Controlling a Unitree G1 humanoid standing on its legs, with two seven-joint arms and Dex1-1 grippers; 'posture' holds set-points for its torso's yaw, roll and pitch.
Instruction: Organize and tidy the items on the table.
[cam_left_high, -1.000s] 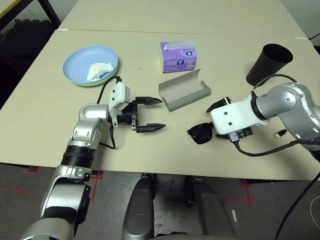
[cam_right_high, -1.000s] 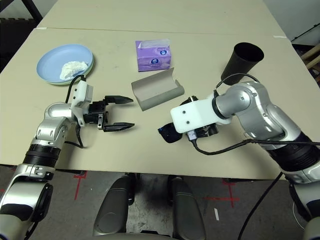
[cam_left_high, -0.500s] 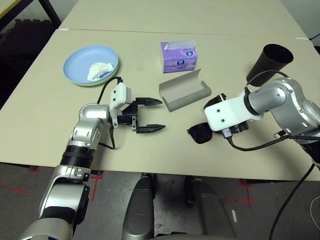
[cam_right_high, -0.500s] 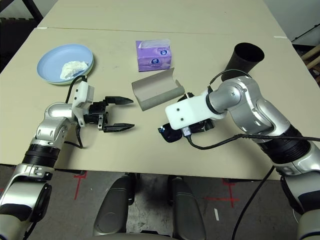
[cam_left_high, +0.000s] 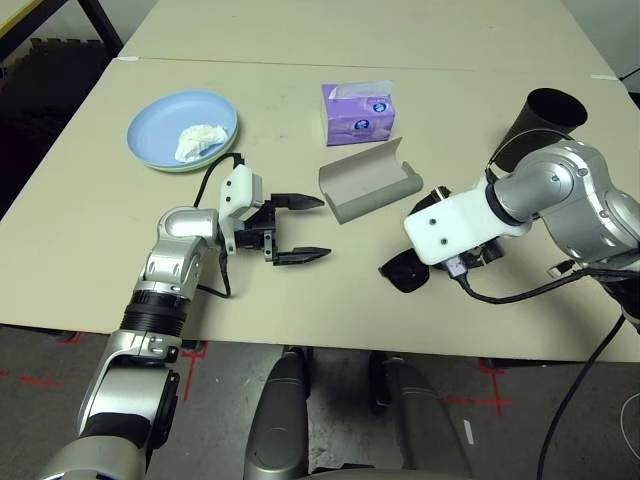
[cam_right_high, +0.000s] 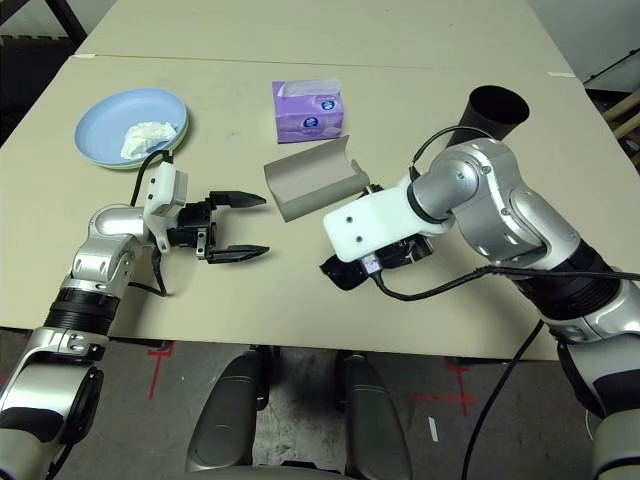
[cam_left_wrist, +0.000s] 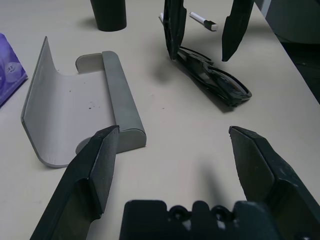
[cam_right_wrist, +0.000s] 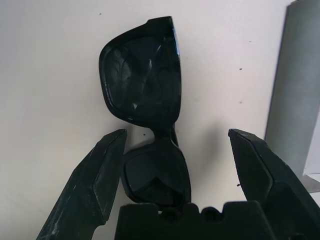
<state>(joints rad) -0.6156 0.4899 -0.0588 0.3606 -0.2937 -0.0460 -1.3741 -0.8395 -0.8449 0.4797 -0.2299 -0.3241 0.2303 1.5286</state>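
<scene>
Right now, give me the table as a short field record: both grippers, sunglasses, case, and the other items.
left gripper: open, empty, hovering left of the case
right gripper: open, straddling the sunglasses, not closed on them
sunglasses: folded, lying on the table
glasses case: open, empty
tissue wad: on the light blue plate
tissue box: behind the case
black cup: far right

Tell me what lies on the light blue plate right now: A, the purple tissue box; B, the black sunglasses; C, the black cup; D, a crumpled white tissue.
D: the crumpled white tissue sits in the light blue plate; the other three rest on the table.
</scene>
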